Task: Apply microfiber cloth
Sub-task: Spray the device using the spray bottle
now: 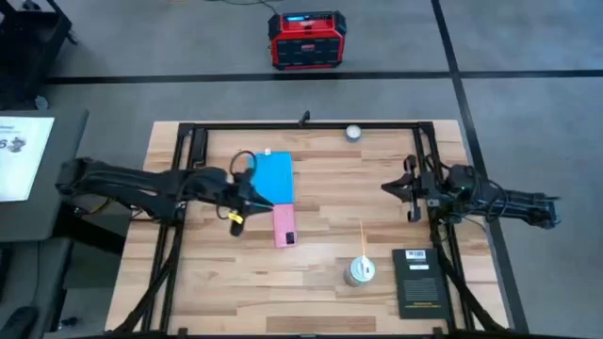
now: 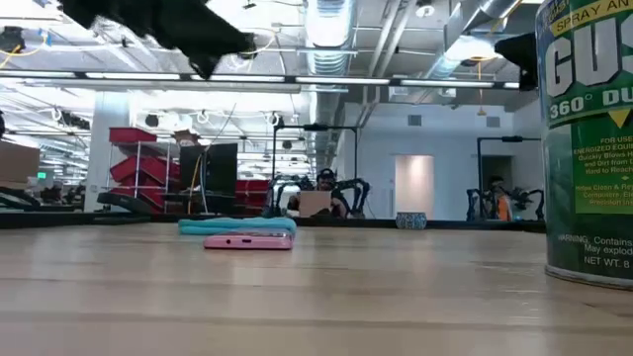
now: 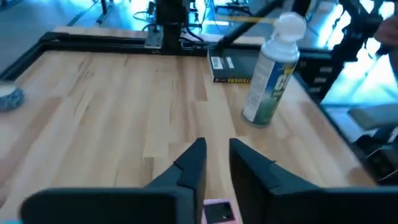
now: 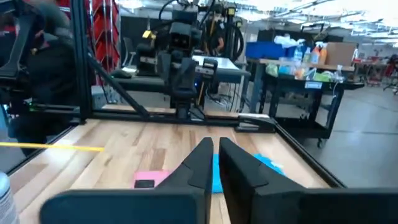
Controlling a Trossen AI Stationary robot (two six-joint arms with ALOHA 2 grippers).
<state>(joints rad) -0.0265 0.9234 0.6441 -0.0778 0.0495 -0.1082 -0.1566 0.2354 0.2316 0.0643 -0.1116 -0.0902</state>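
Note:
The blue microfiber cloth [image 1: 273,177] [image 2: 237,225] [image 4: 261,165] lies flat on the table, left of the middle, with a white tag at its far edge. The pink phone [image 1: 285,224] [image 2: 247,241] [image 3: 217,211] lies flat right next to the cloth's near edge. My left gripper [image 1: 256,201] [image 3: 216,152] hovers above the cloth's near left corner and the phone. It is open by a narrow gap, with nothing between its fingers. My right gripper [image 1: 388,188] [image 4: 214,149] hangs over the table's right half. It is open by a narrow gap and points toward the cloth.
A spray can [image 1: 359,271] [image 3: 270,74] with a thin straw stands near the front, and a black booklet [image 1: 419,281] lies to its right. A small round object [image 1: 353,133] sits at the far edge. A dark frame [image 1: 311,125] rims the table.

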